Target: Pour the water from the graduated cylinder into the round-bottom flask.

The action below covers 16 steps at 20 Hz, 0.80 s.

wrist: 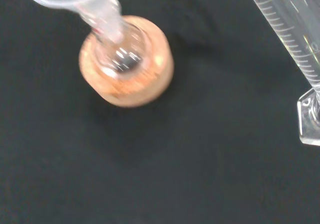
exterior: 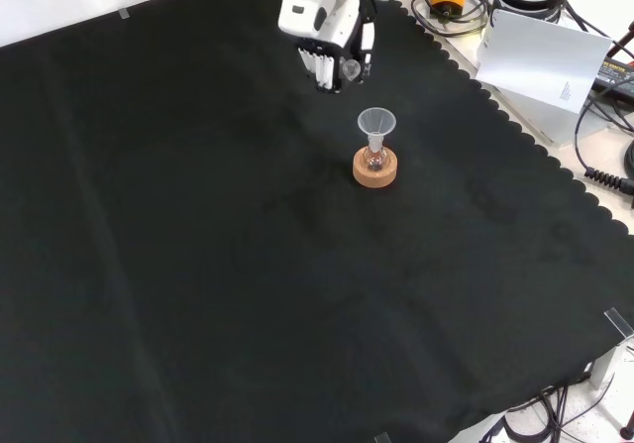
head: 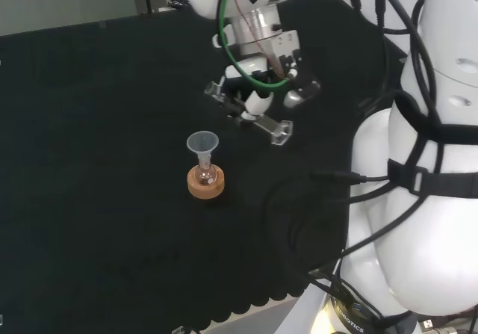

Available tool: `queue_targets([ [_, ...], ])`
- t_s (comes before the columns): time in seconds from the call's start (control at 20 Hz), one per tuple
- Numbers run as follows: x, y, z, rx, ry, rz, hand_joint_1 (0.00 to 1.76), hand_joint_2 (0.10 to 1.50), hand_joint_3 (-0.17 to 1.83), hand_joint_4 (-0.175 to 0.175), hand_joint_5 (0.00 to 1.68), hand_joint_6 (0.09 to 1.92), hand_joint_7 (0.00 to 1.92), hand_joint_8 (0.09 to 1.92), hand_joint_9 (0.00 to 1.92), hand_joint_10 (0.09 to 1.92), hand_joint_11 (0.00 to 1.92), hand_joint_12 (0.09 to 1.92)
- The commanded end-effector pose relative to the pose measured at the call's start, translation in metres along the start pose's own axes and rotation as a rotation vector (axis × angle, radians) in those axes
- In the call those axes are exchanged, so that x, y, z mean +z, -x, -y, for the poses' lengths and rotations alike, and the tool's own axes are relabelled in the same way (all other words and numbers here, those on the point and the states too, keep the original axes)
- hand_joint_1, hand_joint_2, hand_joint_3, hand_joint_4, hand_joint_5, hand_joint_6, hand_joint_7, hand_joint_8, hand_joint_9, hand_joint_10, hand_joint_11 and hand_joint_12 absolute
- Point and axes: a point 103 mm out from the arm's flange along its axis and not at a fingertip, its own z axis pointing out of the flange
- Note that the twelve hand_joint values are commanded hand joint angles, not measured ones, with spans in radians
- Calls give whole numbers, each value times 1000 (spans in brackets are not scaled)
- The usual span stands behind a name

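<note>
Right now the hand (head: 258, 99) is hanging in the air above the black cloth (head: 97, 162), its fingers curling round a clear graduated cylinder (head: 250, 115) and holding it tilted far over, close to lying flat. In the head view the cylinder's foot is pointing toward the cloth's right-hand side and its open mouth toward the left, and the whole cylinder is sitting up and to the right of the flask. In the wrist view the cylinder (wrist: 290, 43) is showing its printed scale and its angular foot, and whether any water is inside it cannot be told. Below, the small round flask (head: 205, 175) is standing upright in a cork ring (head: 206, 185) near the middle of the cloth, with a clear funnel (head: 202, 144) sitting in its neck. In the front view the hand (exterior: 332, 42) is hovering near the cloth's far edge, just beyond the funnel (exterior: 376, 123) and the cork ring (exterior: 375, 168), and not touching them.
</note>
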Motion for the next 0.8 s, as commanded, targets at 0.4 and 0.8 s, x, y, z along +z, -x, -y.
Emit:
queue_targets([
  [0.4,14,20,45,103,-234,92,1238,1180,-1,-175,845,1210,875,1200,1370,221,1207,753],
  [0.8,13,14,46,104,-271,120,1238,1180,-1,-175,845,1210,875,1199,1370,215,1208,753],
])
